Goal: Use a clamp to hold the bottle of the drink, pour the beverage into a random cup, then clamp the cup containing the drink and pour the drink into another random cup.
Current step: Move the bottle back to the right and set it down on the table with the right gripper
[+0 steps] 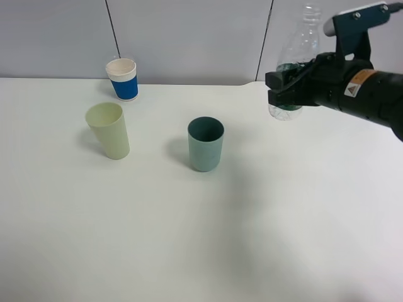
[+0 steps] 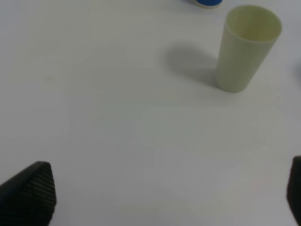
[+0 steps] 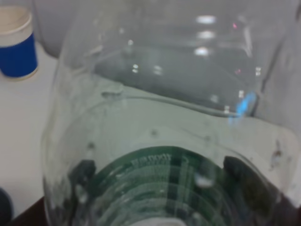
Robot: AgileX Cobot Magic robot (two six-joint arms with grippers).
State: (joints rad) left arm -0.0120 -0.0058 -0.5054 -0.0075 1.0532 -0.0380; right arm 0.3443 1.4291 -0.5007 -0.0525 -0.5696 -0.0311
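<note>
The right gripper [image 1: 286,88] was closed on the bottle [image 1: 305,41], its jaws across the dark green label on the lower body. It held the bottle upright at the far right of the table [image 1: 189,251], and from where I stood it looked lifted clear of the surface. Up close the bottle's wall [image 3: 160,117] was thin, clear and glossy. I could not tell how much beverage was inside, nor whether a cap was on.

The teal cup [image 1: 205,145] stood near the middle of the table, well to the left of the bottle. The pale tumbler [image 1: 108,131] stood further left, and a blue-and-white paper cup [image 1: 123,78] sat behind it by the far wall. All three were upright and apart. The left gripper [image 2: 162,193] hung with its jaws spread wide and nothing between them, near the tumbler [image 2: 247,47].

I judged the bottle light and soft-sided: a hard squeeze would dent it, and the smooth plastic could slip once tilted. The label band seemed the sensible hold, low enough to leave the neck free for pouring. The cups looked light too and easy to knock over, so each would best be taken round the wall at mid-height.
</note>
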